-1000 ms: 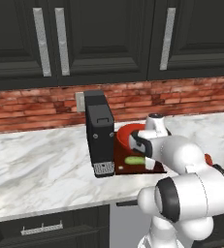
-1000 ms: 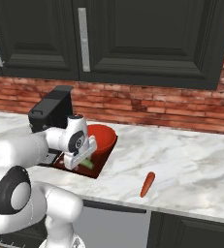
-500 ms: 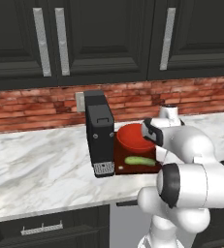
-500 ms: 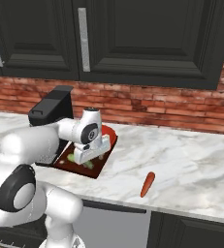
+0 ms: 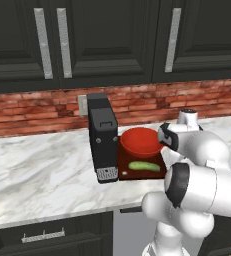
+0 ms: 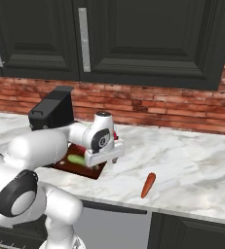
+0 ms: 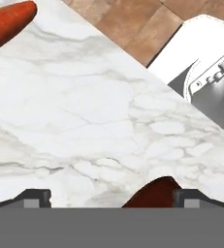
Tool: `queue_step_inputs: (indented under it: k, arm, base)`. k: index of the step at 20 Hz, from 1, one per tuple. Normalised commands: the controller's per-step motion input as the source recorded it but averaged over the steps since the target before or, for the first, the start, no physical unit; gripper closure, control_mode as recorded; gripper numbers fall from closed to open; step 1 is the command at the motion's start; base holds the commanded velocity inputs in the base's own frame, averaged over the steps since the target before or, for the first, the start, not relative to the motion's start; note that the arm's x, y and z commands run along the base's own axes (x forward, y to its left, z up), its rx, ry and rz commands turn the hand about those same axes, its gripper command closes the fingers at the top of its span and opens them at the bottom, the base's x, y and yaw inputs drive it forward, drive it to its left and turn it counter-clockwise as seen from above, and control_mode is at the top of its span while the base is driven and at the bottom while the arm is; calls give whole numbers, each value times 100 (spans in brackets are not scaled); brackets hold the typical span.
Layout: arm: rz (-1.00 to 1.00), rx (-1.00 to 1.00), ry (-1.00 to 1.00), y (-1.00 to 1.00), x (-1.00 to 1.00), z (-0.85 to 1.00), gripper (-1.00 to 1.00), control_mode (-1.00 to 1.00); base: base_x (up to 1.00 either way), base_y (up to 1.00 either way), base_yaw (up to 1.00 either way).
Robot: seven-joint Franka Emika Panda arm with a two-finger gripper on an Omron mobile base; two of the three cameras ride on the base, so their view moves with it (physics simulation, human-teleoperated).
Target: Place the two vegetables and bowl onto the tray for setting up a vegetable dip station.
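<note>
Cucumber (image 5: 143, 165) and bowl (image 5: 141, 141) on tray (image 5: 125, 172), carrot (image 6: 148, 185) on counter (image 6: 192, 160), claw (image 7: 108, 197) open, empty.

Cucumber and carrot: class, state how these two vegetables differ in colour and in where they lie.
The cucumber is green; the carrot is orange-red. The cucumber lies on the tray before the bowl; the carrot lies on the bare counter, apart from the tray. Both are small, elongated, lying flat.

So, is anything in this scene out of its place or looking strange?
Only the carrot: it lies alone on the marble counter, near the front edge, apart from the tray, where the cucumber and the red bowl already sit. Nothing looks spilled or damaged. The gripper is open, holding nothing.
</note>
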Motion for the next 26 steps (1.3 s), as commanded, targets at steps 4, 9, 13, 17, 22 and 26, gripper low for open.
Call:
queue_step_inputs:
  k: [4,9,13,17,22,26]
  arm:
    - [-33,-11,-4,-34,4,0,-100,-100]
    - [-34,-9,-4,-35,3,-2,-100,-100]
    - [-33,-7,0,-47,4,0,-100,-100]
    - [-33,-8,0,-43,3,0,-100,-100]
    - [-36,-9,-2,-30,0,0,-100,-100]
    - [-37,-7,-2,-20,-2,-8,-100,-100]
  base:
    - [0,0,0]
    - [0,0,0]
    - [0,0,0]
    - [0,0,0]
    - [0,0,0]
    - [0,0,0]
